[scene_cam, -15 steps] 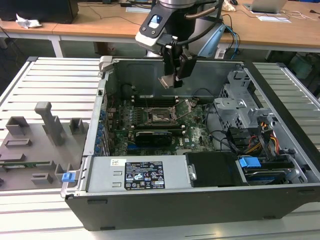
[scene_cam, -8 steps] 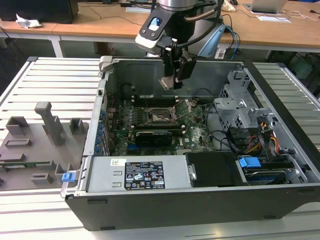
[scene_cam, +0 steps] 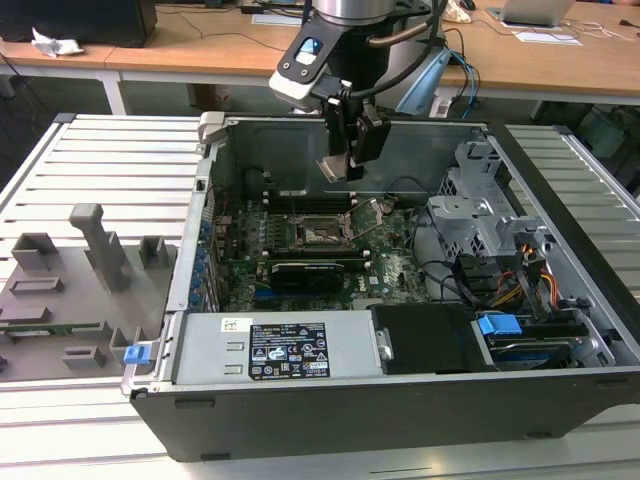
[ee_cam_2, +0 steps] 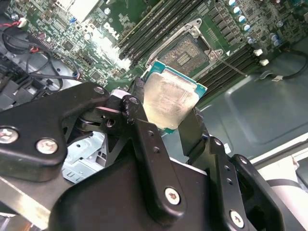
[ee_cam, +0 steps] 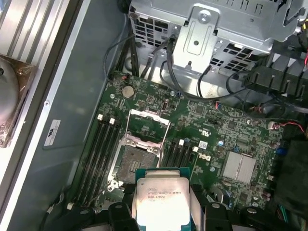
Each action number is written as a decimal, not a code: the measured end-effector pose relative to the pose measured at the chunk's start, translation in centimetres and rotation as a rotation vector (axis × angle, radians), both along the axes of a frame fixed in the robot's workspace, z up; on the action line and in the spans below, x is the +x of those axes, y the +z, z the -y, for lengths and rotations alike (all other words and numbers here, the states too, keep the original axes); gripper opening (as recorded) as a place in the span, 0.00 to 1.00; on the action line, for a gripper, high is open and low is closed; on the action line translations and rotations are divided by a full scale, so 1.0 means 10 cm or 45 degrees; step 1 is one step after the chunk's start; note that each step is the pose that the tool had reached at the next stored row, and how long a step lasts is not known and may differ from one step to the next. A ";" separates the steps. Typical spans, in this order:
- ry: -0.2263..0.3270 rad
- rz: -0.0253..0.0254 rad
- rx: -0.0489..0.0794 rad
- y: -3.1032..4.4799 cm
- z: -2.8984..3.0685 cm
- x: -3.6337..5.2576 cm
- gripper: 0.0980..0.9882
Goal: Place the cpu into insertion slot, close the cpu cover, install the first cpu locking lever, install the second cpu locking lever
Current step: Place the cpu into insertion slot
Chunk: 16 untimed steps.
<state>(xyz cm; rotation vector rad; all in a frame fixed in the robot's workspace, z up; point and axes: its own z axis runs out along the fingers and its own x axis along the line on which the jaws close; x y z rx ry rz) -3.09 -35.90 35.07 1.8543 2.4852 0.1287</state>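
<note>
Fingers (ee_cam_2: 195, 132) pinch the cpu (ee_cam_2: 171, 101) by its edges, silver top showing, held in the air inside the open computer case (scene_cam: 300, 410) above the green motherboard (ee_cam: 226, 125). Below it, the insertion slot (ee_cam: 134, 161) lies bare, with the cpu cover (ee_cam: 149, 117) flipped open.
</note>
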 end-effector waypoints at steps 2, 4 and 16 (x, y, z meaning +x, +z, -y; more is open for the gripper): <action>-0.029 0.0000 0.000 -0.007 0.000 0.000 0.48; -0.067 0.0000 -0.001 -0.017 0.000 0.000 0.48; -0.120 -0.0001 -0.001 -0.113 0.000 0.000 0.48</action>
